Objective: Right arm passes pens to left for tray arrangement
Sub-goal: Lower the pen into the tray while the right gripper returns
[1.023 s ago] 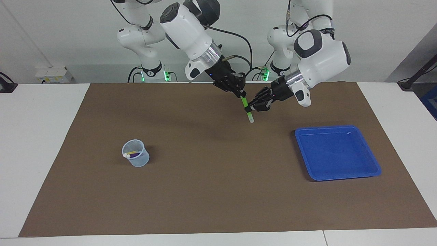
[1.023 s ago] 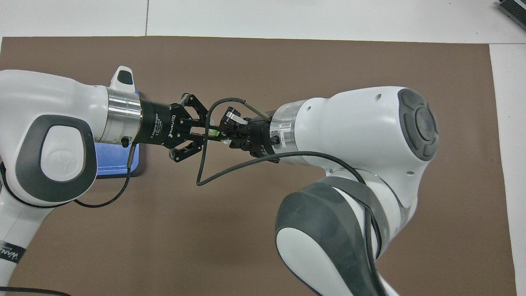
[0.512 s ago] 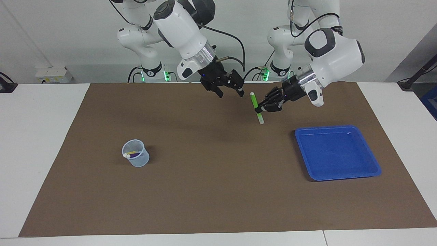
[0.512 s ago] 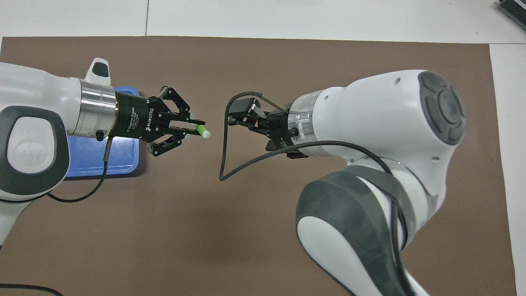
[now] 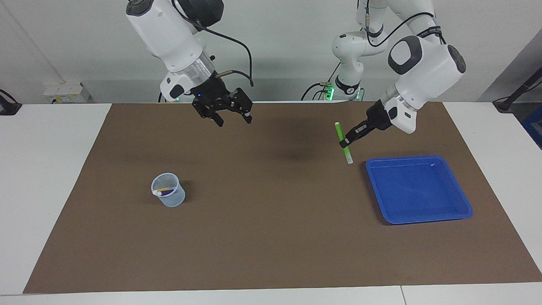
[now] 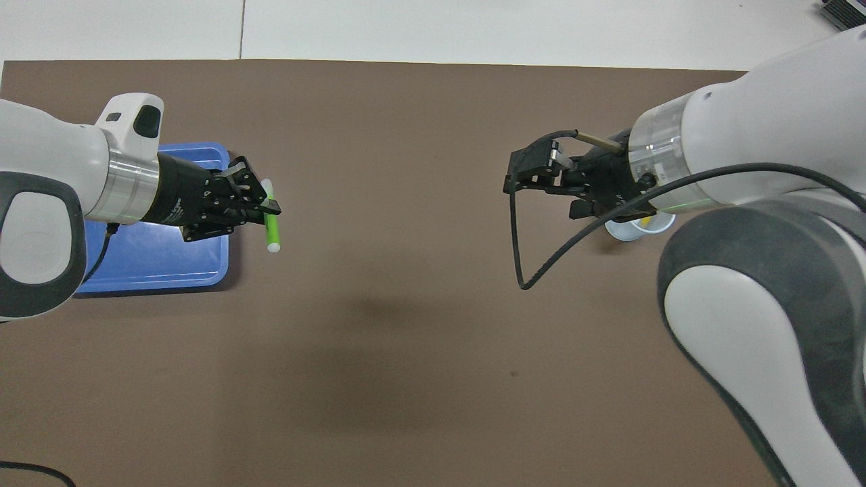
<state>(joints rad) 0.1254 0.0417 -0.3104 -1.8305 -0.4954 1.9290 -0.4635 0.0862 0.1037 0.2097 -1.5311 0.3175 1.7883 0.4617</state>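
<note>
Brown matting covers the worktop (image 5: 271, 237). Over it beside the blue tray (image 5: 459, 214), the left gripper (image 5: 346, 142) clamps the green pen (image 5: 342, 140). Empty, the right gripper (image 5: 233, 118) hangs with fingers spread.

The tray (image 5: 419, 188) lies on the mat (image 5: 271, 237) toward the left arm's end of the surface. The cup (image 5: 169, 195), pens (image 5: 166, 190) inside, stands well apart toward the right arm's end.

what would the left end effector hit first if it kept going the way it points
Probably the bare brown mat. The left end effector, shut on the green pen, angles down beside the blue tray, not over it.
</note>
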